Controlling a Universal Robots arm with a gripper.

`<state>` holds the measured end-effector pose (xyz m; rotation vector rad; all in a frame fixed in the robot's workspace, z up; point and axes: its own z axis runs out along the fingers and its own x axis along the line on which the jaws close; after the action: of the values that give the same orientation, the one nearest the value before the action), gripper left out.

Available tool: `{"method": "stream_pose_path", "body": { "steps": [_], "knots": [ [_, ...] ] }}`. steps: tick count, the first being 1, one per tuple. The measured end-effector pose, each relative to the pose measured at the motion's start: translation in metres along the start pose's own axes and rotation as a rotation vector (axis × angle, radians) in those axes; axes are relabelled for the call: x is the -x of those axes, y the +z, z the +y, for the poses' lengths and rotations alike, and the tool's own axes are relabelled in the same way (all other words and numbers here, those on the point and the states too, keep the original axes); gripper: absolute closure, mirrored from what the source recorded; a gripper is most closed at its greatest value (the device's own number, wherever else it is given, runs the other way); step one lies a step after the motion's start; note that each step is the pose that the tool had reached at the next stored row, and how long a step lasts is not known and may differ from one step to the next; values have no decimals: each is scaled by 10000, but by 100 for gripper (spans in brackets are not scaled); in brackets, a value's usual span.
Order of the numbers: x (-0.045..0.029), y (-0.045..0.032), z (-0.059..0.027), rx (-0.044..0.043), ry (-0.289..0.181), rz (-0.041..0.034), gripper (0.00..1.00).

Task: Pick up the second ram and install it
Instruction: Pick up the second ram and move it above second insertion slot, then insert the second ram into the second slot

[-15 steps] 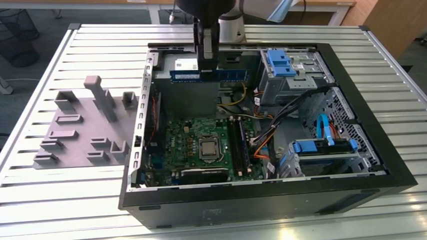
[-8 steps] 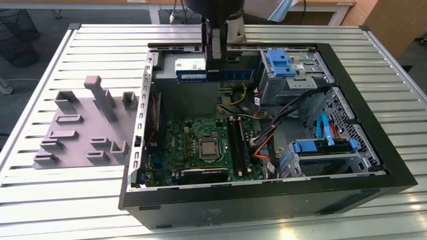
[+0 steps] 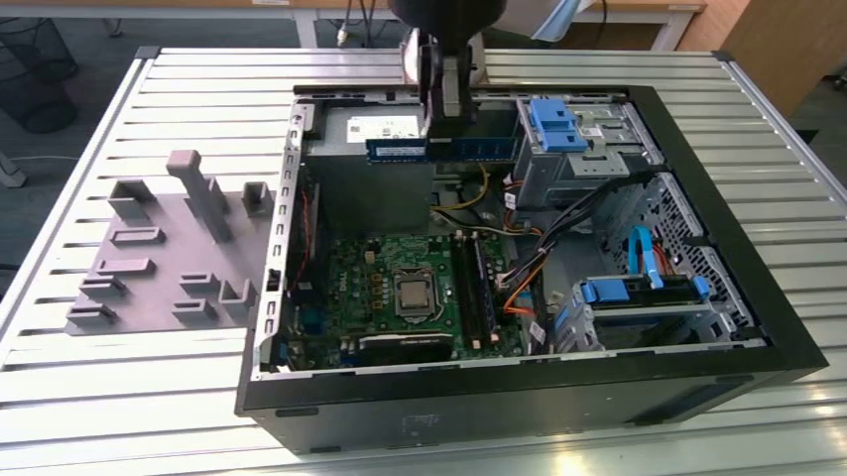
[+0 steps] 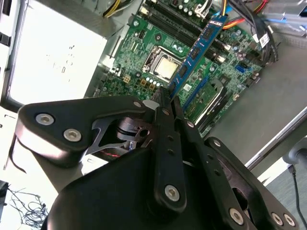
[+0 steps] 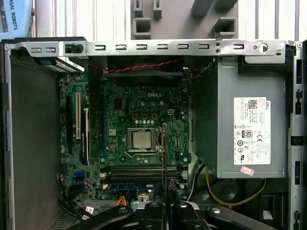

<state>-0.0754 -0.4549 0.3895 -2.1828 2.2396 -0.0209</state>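
My claw (image 3: 443,137) is pinched shut on the ram (image 3: 397,149), gripping it near mid-length. The stick hangs level in the air above the open case (image 3: 530,402), well clear of the board (image 3: 384,283). In the second wrist view the fingers (image 4: 165,120) clamp 1 end of what I can see of the ram (image 4: 201,43), and the rest juts out over the board.

My main worry is alignment. In the first wrist view the ram (image 5: 164,158) shows edge-on as a thin line running across the slots (image 5: 144,171), not along them. In the exterior view it also sits crosswise to the slots (image 3: 473,283). I judge that coming down like this would land it across the slot walls and bend the contacts.

1 blue stick (image 5: 132,186) looks already seated. A small sideways error could knock it or jam between 2 slots.

The orange and black cables (image 3: 523,283) lie just beside the slots and could snag the overhanging end. That could twist the ram in my grip, since the pinch covers only a narrow strip. I can't see the notch or the latches, so a reversed stick or shut latches could block seating.
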Motion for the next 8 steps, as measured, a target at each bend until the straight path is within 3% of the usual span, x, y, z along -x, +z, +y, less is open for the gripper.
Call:
{"method": "stream_pose_path", "body": {
  "steps": [8],
  "knots": [
    [2, 2, -83, 0, 0, 0, 86]
  ]
}}
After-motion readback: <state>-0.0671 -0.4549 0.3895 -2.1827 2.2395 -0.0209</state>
